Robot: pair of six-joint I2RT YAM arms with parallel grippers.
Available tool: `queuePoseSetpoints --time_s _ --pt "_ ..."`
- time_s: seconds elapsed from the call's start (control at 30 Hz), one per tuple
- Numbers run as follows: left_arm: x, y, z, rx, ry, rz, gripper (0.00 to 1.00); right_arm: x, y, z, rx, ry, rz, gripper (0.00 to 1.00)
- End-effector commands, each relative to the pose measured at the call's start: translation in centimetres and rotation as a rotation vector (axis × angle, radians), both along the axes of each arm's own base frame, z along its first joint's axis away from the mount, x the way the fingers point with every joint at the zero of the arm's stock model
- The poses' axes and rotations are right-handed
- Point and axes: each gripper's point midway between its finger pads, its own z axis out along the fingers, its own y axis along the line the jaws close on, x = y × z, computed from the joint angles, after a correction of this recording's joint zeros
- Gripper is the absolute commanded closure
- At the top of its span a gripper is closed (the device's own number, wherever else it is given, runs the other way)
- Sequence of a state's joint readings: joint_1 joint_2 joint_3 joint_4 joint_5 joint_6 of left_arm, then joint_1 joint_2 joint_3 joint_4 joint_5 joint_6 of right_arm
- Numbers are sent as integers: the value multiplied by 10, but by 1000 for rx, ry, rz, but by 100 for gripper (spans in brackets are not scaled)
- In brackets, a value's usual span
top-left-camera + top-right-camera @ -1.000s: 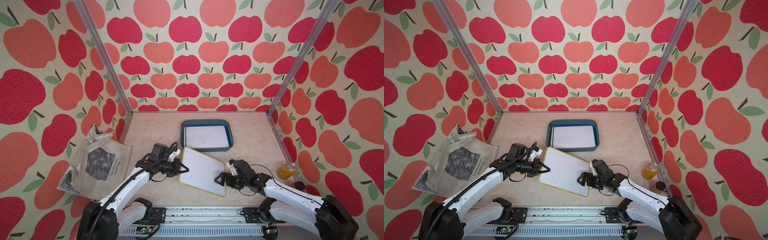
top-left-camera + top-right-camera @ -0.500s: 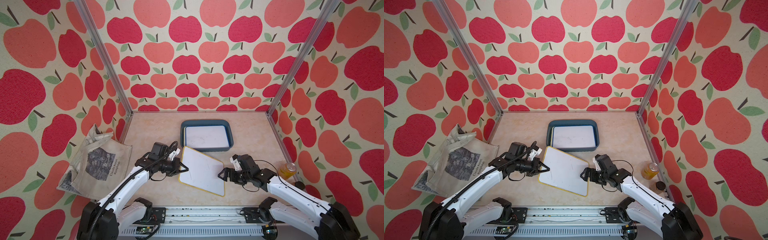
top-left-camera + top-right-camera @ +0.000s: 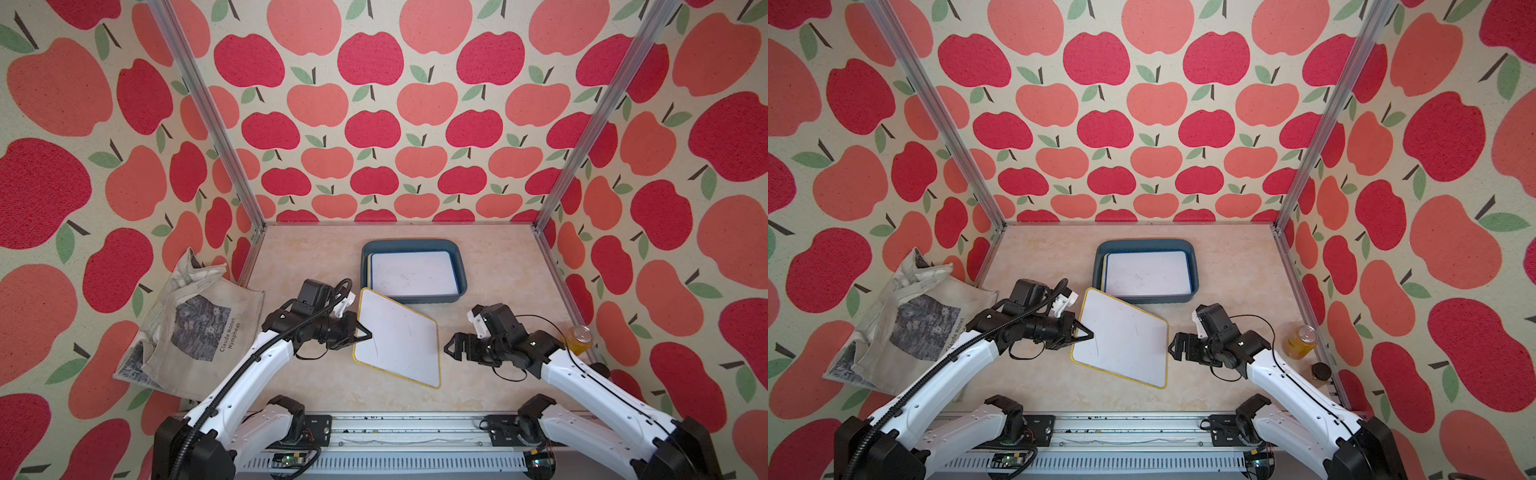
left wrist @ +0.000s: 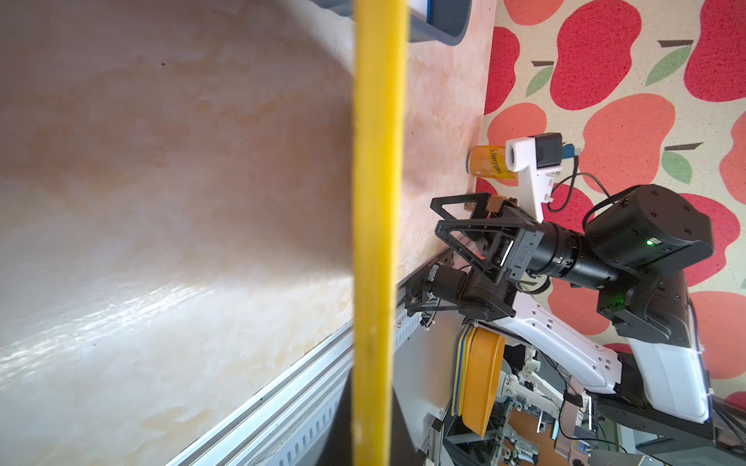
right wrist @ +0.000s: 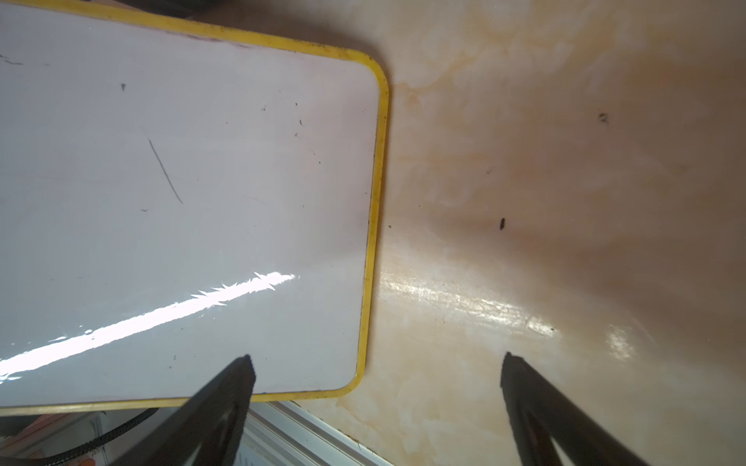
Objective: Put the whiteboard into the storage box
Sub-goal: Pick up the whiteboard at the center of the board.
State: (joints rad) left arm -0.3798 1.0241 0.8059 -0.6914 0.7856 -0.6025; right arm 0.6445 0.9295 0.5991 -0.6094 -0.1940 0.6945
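The whiteboard [image 3: 399, 336] [image 3: 1125, 336] has a yellow rim and is held slanted just in front of the storage box [image 3: 415, 243] [image 3: 1146, 243]. Its far corner overlaps the box's front wall. My left gripper [image 3: 365, 332] [image 3: 1086, 332] is shut on the board's left edge; the left wrist view shows that yellow edge [image 4: 377, 201] running between the jaws. My right gripper [image 3: 451, 347] [image 3: 1173, 347] [image 5: 377, 363] stands open just right of the board, apart from it. In the right wrist view one finger [image 5: 238, 383] overlaps the board's lower edge. Another, blue-rimmed board [image 3: 411, 272] lies inside the box.
A printed cloth tote bag [image 3: 195, 328] lies against the left wall. A yellow soda can [image 3: 579, 338] [image 4: 488, 161] and a small dark cap [image 3: 598, 370] sit by the right wall. The metal rail [image 3: 395, 428] runs along the table's front edge.
My right gripper has drawn back to the right, away from the whiteboard's right edge. The left gripper keeps its hold and the board has barely shifted.
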Motion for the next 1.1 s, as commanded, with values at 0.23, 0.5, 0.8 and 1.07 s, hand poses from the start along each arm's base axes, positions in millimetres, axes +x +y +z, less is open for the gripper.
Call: queuePoseSetpoints --time_s 0.23,0.5,0.8,1.07 --pt "-3 1 43 -27 -83 -25 100 7 -37 25 -171 -87 -17 1" --pt "-7 -1 74 -61 -137 -50 100 18 -47 35 -197 -127 -59 1" --pt "-1 -1 94 -52 -190 -54 100 21 -62 29 -273 -126 -88 1" --pt "20 -8 113 -66 -250 -57 100 22 -65 23 -284 -116 -103 1"
